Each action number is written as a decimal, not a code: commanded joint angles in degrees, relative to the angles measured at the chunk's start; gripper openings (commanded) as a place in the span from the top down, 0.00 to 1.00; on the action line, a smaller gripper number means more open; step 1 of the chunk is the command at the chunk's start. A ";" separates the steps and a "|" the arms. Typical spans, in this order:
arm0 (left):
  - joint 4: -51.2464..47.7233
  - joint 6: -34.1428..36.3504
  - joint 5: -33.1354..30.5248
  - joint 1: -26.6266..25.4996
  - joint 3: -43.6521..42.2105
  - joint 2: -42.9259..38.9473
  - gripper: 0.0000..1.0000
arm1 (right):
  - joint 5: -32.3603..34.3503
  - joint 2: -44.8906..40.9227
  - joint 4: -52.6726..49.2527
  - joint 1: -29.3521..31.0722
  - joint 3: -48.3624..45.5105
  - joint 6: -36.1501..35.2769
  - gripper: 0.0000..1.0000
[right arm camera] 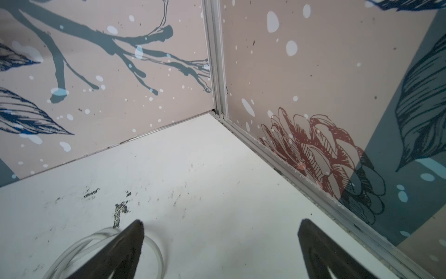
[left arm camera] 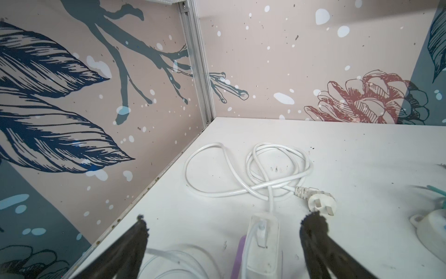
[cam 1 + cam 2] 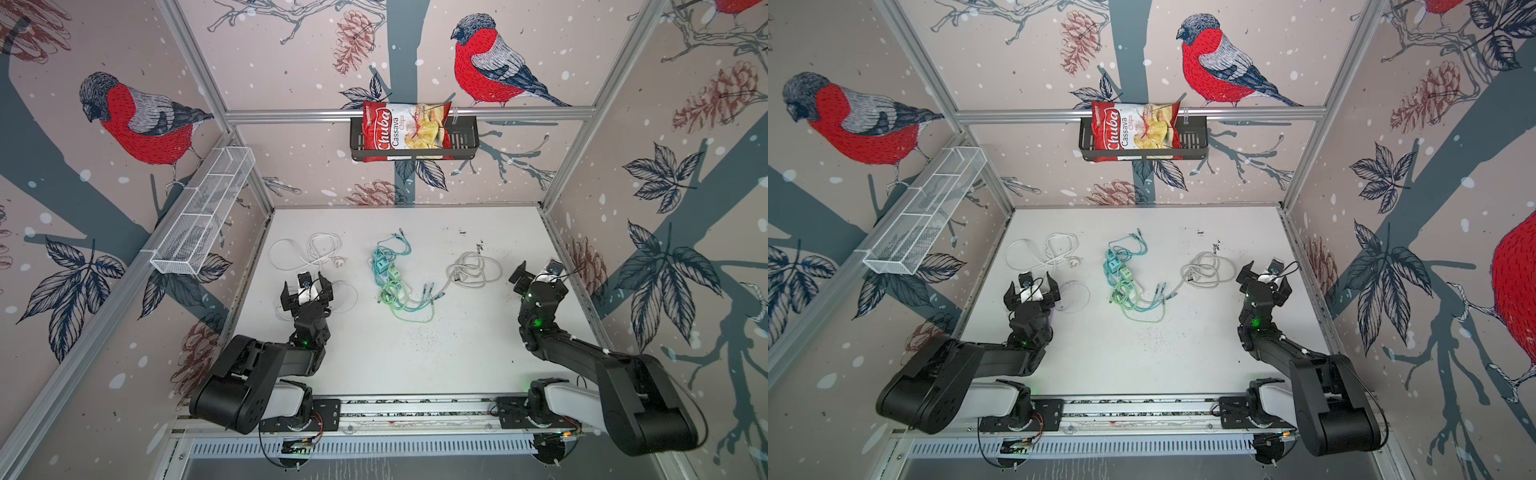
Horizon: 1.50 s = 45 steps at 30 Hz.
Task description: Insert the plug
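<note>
While both arms hang low over the bench [image 3: 415, 357], each gripper stands released and grasps nothing. The left gripper [image 3: 306, 287] hovers near the left wall with its jaws spread to either side of a white block [image 2: 263, 241]. In the left wrist view the block lies on the bench between the fingers, and neither finger seems to touch it. A white cord [image 2: 268, 187] leaves the block's far end, coils in loose loops toward the back left corner and ends in the plug [image 2: 322, 204]. That plug lies on the bench with its prongs showing, just past the tip of one finger and apart from the block. Teal cables [image 3: 390, 270] sit tangled in the middle of the bench, and a grey cable [image 3: 473, 270] is coiled to their right. The right gripper [image 3: 539, 277] hangs close to the right wall, jaws wide over bare bench, with the grey cable just beside it.
</note>
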 commanded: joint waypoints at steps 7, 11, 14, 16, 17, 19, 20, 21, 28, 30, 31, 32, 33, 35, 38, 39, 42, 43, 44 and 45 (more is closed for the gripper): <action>18.63 5.03 3.74 0.16 -0.66 8.02 0.03 | -5.80 -0.61 5.66 -1.97 -2.08 -2.74 0.00; 22.10 5.66 5.44 0.16 -1.21 10.75 0.04 | -13.17 2.86 18.77 -2.66 -7.18 -6.39 0.00; 25.79 6.12 4.97 0.11 -1.61 13.30 0.03 | -15.85 8.38 23.03 -2.78 -7.44 -7.56 0.00; 27.09 5.90 4.76 0.09 -2.13 13.55 0.03 | -17.04 12.59 29.29 -2.78 -8.99 -8.08 0.00; 27.13 5.99 4.76 0.11 -2.14 13.67 0.03 | -17.05 14.41 31.97 -2.76 -9.54 -8.05 0.00; 26.63 5.91 4.86 0.09 -1.92 13.47 0.03 | -13.93 19.25 39.63 -2.77 -10.42 -7.41 0.00; 26.61 5.87 4.91 0.10 -1.96 13.45 0.03 | -13.33 20.14 41.02 -2.86 -10.32 -7.24 0.01; 26.75 5.86 4.81 0.11 -2.00 13.63 0.03 | -13.17 19.60 39.07 -2.99 -9.63 -6.94 0.00; 27.27 5.38 4.44 0.15 -2.38 13.63 0.03 | -13.65 17.42 18.00 -5.26 -0.79 -3.18 0.00; 27.19 5.29 4.59 0.16 -2.72 13.49 0.03 | -13.69 17.58 18.96 -5.37 -1.17 -3.26 0.00; 27.25 5.36 5.21 0.08 -3.19 13.13 0.03 | -13.78 17.47 18.32 -5.41 -0.92 -3.26 0.01; 27.30 4.94 5.52 0.25 -3.53 12.94 0.03 | -13.81 17.63 18.23 -5.41 -0.78 -3.30 0.00; 27.23 4.49 5.81 0.32 -3.83 12.81 0.03 | -13.70 17.54 18.64 -5.37 -1.01 -3.35 0.01; 27.27 3.48 6.68 0.77 -4.32 12.65 0.03 | -13.38 17.55 18.75 -5.17 -1.08 -3.43 0.00; 27.20 3.05 10.14 1.71 -4.69 13.66 0.02 | -12.88 17.51 18.89 -4.97 -1.19 -3.52 0.00; 27.25 3.30 10.61 1.82 -4.41 13.94 0.01 | -12.03 17.54 19.21 -4.63 -1.30 -3.56 0.01; 27.21 3.34 10.63 1.89 -4.43 13.84 0.01 | -8.40 17.63 21.26 -3.10 -2.18 -4.11 0.01; 27.21 3.33 10.64 1.91 -4.46 13.87 0.01 | -6.12 17.81 23.08 -2.11 -2.93 -4.58 0.01; 27.25 3.35 10.60 1.84 -4.39 13.88 0.01 | -5.16 17.86 24.82 -1.39 -3.78 -5.15 0.00; 27.18 3.32 10.64 1.89 -4.37 13.85 0.01 | -4.10 17.77 27.35 -0.63 -5.14 -5.66 0.01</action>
